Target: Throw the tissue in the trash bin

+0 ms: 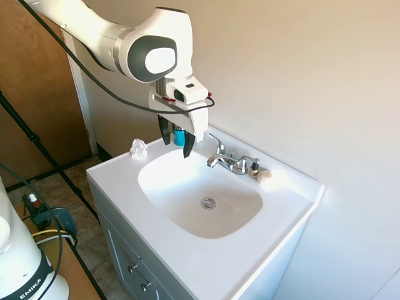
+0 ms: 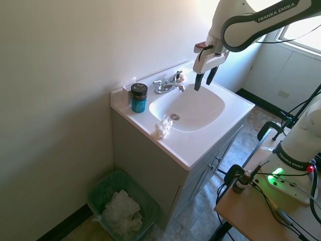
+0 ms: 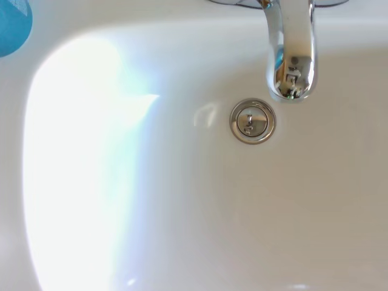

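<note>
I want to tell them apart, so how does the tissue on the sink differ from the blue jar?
The tissue is a white, crumpled, shapeless wad; the blue jar is a smooth upright cylinder with a dark lid. The tissue is smaller and lies nearer the counter's front edge; the jar stands by the wall. Both rest on the sink counter.

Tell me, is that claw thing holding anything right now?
Nothing. The gripper hangs open and empty above the sink, while the tissue lies untouched on the counter's corner.
</note>
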Available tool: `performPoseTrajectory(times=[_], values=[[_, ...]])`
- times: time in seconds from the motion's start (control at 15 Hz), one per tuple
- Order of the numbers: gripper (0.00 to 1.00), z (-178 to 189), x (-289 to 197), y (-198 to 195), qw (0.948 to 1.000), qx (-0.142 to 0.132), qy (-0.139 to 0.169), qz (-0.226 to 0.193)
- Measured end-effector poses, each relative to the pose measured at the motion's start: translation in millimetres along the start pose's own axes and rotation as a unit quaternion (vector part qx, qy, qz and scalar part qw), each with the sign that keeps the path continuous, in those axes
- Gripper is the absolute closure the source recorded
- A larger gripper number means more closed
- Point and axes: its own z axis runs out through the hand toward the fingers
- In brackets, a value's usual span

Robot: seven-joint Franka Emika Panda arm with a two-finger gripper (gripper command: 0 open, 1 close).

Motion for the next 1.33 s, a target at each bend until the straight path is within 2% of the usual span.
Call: performPoseTrajectory(times=[0.2, 0.6, 0.73, 0.93, 1.2, 1.27, 1.33], values=[[0.00, 1, -9, -6, 1.0000, 0.001, -0.006, -0.007], [0.00, 8, -103, -78, 0.9963, 0.024, -0.016, -0.082], [0.00, 21, -120, -106, 0.9953, 0.018, -0.019, -0.093], [0.00, 52, -134, -143, 0.9947, -0.006, -0.016, -0.102], [0.00, 97, -144, -164, 0.9932, -0.039, -0.028, -0.106], [1.00, 104, -146, -166, 0.9928, -0.044, -0.031, -0.107], [1.00, 111, -149, -168, 0.9926, -0.047, -0.034, -0.107]])
